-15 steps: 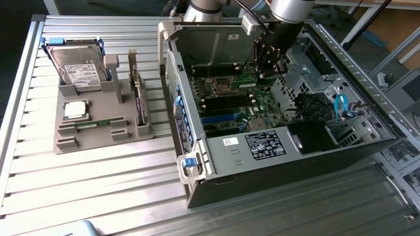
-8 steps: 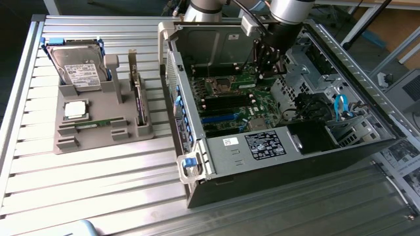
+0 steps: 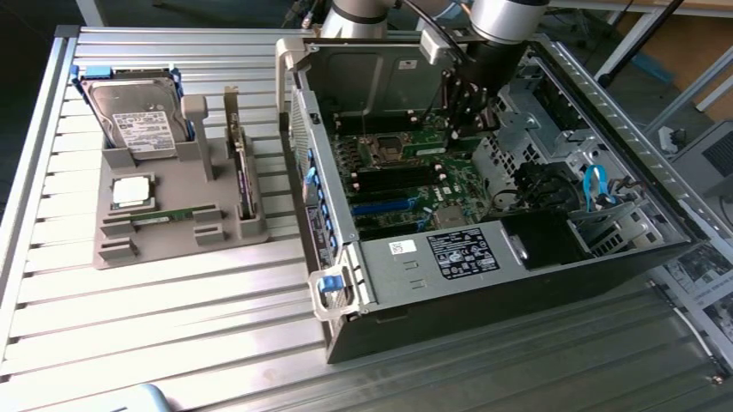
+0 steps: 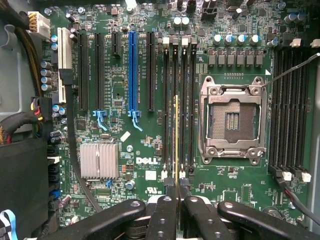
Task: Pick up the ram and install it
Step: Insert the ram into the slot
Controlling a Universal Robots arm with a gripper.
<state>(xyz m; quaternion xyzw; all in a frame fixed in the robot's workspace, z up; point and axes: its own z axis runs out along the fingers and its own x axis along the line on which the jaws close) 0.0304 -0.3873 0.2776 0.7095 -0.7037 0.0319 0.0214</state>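
Wrist view: ram [image 4: 176, 145] seen edge-on, a thin yellow-green line running up from between the gripper [image 4: 177, 212] fingers [image 4: 162, 217], which are closed narrow on it. The stick hangs over the bank of four black memory slots [image 4: 179, 105] beside the empty CPU socket [image 4: 232, 120]; cannot tell whether its far edge is touching a slot or just above it. White latches sit at both ends of those slots. Past the socket lies a second bank of slots [image 4: 290, 110]. On the other side are the blue expansion slot [image 4: 132, 72], black expansion slots, a silver heatsink [image 4: 99, 160] and the Dell mark on the green motherboard [image 4: 150, 165]. Exterior view: arm [image 3: 504, 34] reaches down into the open computer case [image 3: 493, 249], which lies on its side on a ribbed metal table [image 3: 172, 326]; the gripper [image 3: 468, 120] is low over the motherboard [image 3: 401, 163], near the socket. A blue cable [image 3: 593, 184] loops in the drive bay area, and a blue latch [image 3: 330, 287] sits on the case's near corner. To the exterior view's left, well apart from the case, a grey holder tray [image 3: 126, 249] carries a hard drive [image 3: 137, 124], a silver processor [image 3: 132, 190], a second ram stick [image 3: 172, 215] lying in its groove, and an expansion card [image 3: 240, 163] standing on edge.
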